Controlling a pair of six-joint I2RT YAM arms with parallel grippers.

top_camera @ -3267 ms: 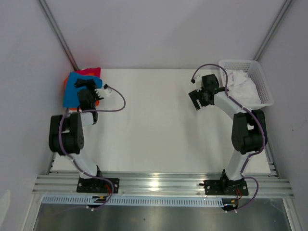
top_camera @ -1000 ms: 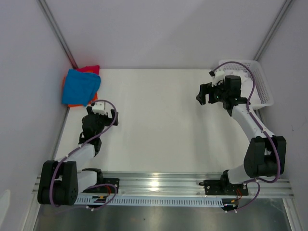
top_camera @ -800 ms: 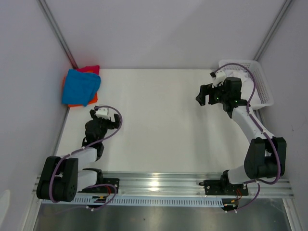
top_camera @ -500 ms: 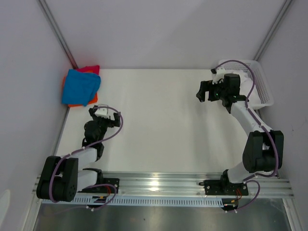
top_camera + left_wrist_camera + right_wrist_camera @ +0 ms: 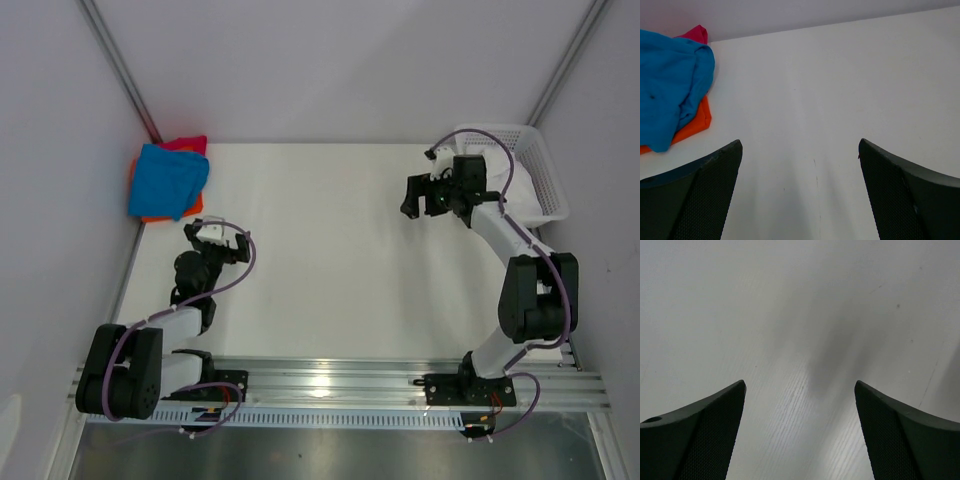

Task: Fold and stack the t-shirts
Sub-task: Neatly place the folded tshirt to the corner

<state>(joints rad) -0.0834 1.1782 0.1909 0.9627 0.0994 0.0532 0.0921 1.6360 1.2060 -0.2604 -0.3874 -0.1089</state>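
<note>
Three t-shirts lie stacked at the table's far left corner: a bright blue one (image 5: 167,180) on top, an orange one (image 5: 158,213) under it, a pinkish-red one (image 5: 185,145) showing at the back. In the left wrist view the blue shirt (image 5: 667,85), the orange edge (image 5: 695,125) and the red tip (image 5: 696,34) sit at the far left. My left gripper (image 5: 212,243) is open and empty, low over the table, below and right of the stack. My right gripper (image 5: 420,195) is open and empty over bare table, left of the basket.
A white plastic lattice basket (image 5: 540,165) stands at the far right corner with white cloth (image 5: 500,170) in it. Grey walls close in the table on the left, back and right. An aluminium rail (image 5: 330,385) runs along the near edge.
My left arm has drawn back from the stack toward the near side and lowered. My right arm has risen a little and turned beside the basket. The shirts have not moved in the last second.
</note>
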